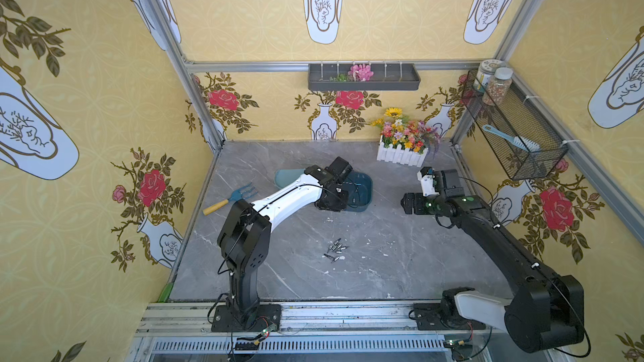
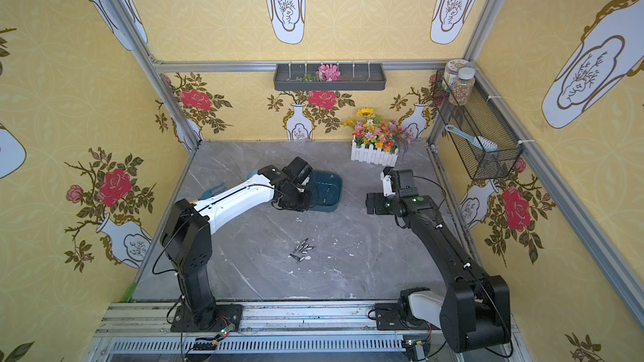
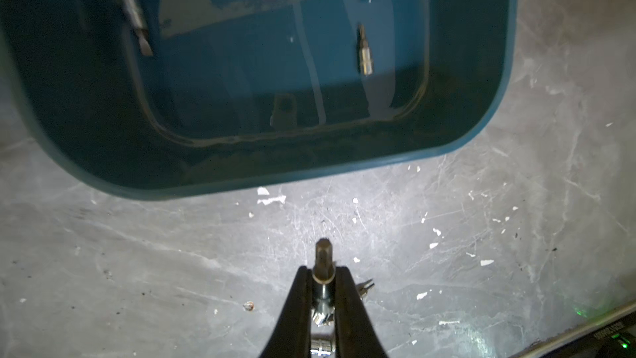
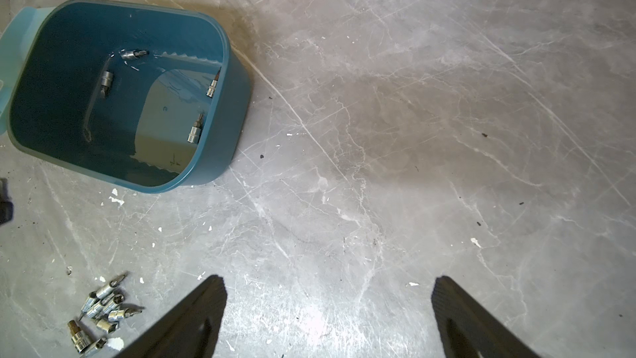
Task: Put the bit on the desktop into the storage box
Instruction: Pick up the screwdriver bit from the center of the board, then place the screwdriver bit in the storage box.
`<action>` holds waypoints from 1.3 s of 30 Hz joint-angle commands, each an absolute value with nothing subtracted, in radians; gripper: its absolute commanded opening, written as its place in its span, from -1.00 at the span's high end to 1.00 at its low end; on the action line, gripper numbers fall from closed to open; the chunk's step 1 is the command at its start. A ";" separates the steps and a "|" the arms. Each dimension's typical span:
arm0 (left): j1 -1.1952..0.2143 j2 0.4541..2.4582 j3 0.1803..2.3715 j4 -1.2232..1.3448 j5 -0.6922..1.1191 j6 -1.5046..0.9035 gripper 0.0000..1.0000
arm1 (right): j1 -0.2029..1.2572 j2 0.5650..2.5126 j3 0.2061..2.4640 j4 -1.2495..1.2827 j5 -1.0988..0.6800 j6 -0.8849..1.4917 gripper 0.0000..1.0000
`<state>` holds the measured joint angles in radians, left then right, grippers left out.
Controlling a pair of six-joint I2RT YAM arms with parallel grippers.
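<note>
One socket bit is clamped between the closed fingers of the left gripper, its hex end poking out past the tips. In the left wrist view it hangs above bare desktop, just short of the rim of the dark teal storage box. In both top views the left gripper covers the box's 8 o'clock corner.

Four bits lie on the floor of the storage box, apart from one another: and.

A loose pile of bits rests on the desktop at 6 o'clock from the box, well apart from it, among white flecks.

At 3 o'clock from the box the right gripper hovers over bare marble with its fingers spread wide, holding nothing.

A light blue dustpan touches the box at 9 o'clock, and a hand rake lies beyond it. A white-fenced flower box stands at 1 o'clock.
</note>
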<state>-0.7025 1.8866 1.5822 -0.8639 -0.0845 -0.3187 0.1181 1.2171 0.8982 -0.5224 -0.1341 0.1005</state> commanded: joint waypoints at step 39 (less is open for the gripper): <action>-0.545 2.230 1.964 -0.857 -0.038 -0.146 0.69 | 0.119 1.215 0.896 -0.491 -0.134 0.092 -0.95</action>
<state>-0.5465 2.2322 1.9648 -0.8608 -0.0490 -0.1570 0.1181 1.2171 0.8967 -0.5217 -0.1314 0.1001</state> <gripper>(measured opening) 0.157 0.973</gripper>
